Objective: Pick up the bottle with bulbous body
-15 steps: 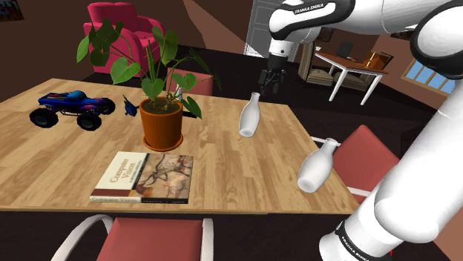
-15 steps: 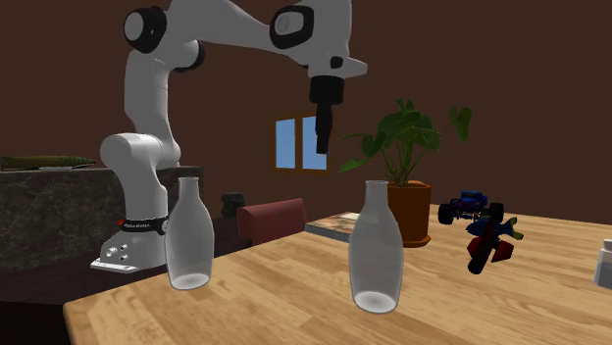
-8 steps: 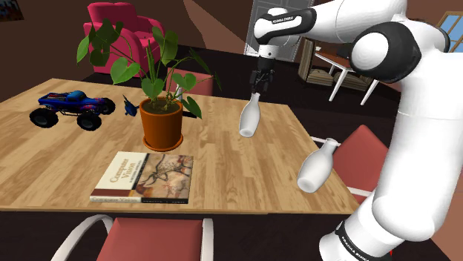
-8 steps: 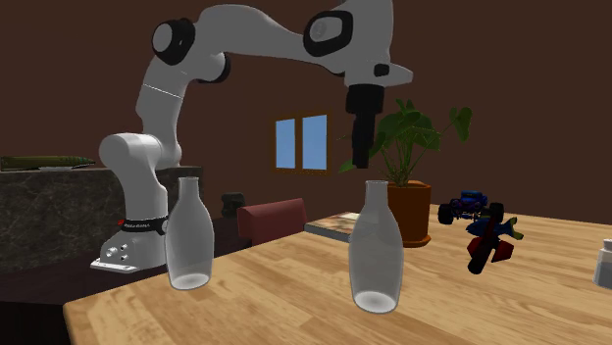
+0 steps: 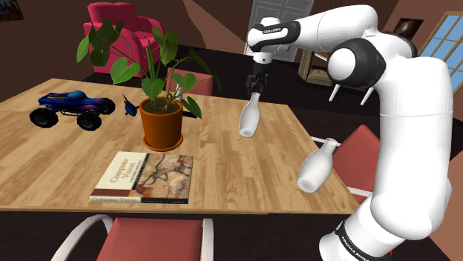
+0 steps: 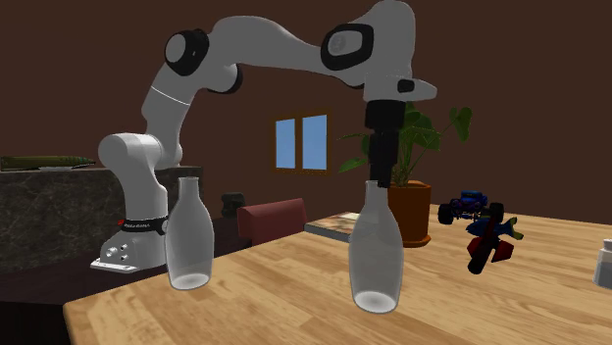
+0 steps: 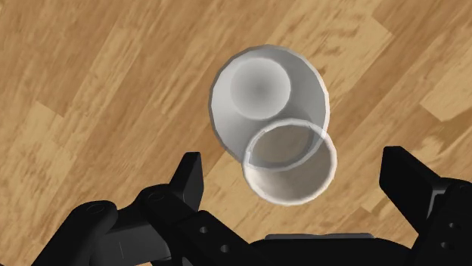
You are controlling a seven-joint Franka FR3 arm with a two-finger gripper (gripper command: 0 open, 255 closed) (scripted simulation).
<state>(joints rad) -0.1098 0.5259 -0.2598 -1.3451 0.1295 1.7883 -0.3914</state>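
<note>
Shoulder view has the white arm (image 5: 386, 111) arching from its stand at the lower right over to the far side of the wooden table (image 5: 222, 163), and on the link above the wrist I can read "FRANKA EMIKA" in small letters. The black gripper (image 5: 256, 87) points straight down, right over the neck of the bulbous bottle (image 5: 250, 119), a pale bottle standing upright near the table's far edge, to the right of the potted plant (image 5: 162, 111) in its terracotta-coloured pot. From the second exterior view the gripper (image 6: 378, 174) hangs just at the mouth of that bottle (image 6: 376, 265), which looks translucent there. Looking down along the hand, the gripper (image 7: 293, 162) has its fingers (image 7: 189, 177) spread wide, one on each side of the bottle (image 7: 265, 91)'s round mouth, with a gap on both sides, so nothing is clasped. A second bottle (image 5: 317, 167) stands near the table edge closer to the stand. A book (image 5: 145, 176) lies in front of the plant; its cover carries the title "Computer Vision". A blue toy monster truck (image 5: 70, 107) sits at the shoulder view's left.
</note>
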